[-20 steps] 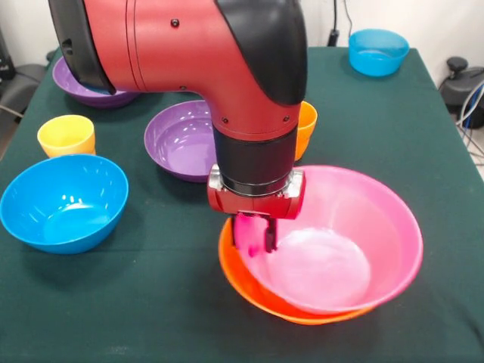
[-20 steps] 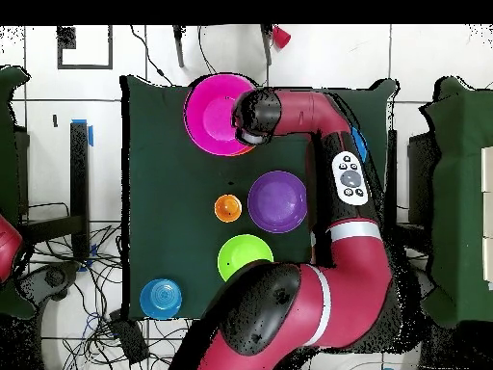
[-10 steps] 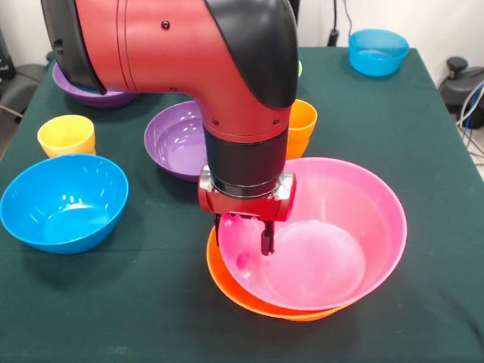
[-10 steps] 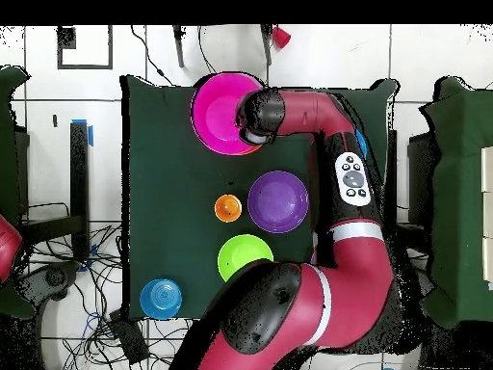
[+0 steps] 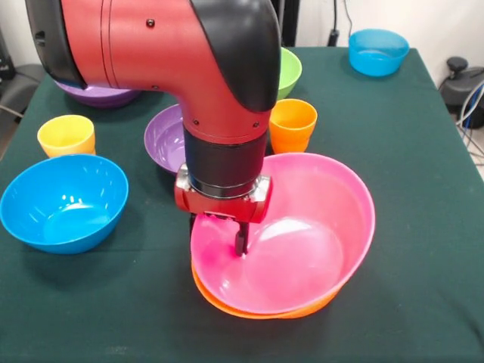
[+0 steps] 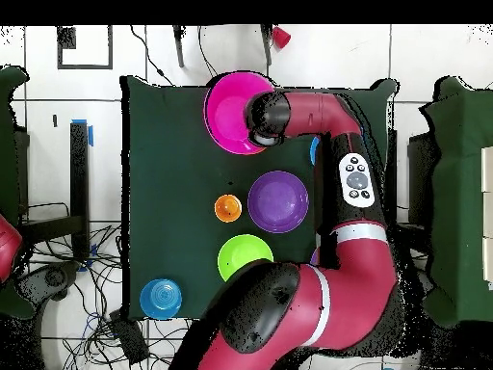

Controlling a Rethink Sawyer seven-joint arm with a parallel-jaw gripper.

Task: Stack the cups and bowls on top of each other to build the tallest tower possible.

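Note:
My gripper (image 5: 227,240) is open at the left rim of the large pink bowl (image 5: 302,227). One finger (image 5: 240,242) shows inside it. The pink bowl sits nested in the large orange bowl (image 5: 257,308), tilted toward the gripper; together they form the tower. From above, the pink bowl (image 6: 229,111) lies at the table's far side, with the gripper hidden under the arm. An orange cup (image 5: 293,125) stands just behind the pink bowl. A yellow cup (image 5: 66,134) is at the left, above a large blue bowl (image 5: 64,200).
A purple bowl (image 5: 162,136) lies partly behind the arm, and another purple bowl (image 5: 106,96) is at the back left. A green bowl (image 5: 290,69) and a light blue bowl (image 5: 378,51) sit at the back. The arm (image 5: 166,45) fills the upper left.
The gripper has dragged the pink and orange bowls leftward in the front view, across in front of the orange cup. The orange cup and green bowl now show more fully.

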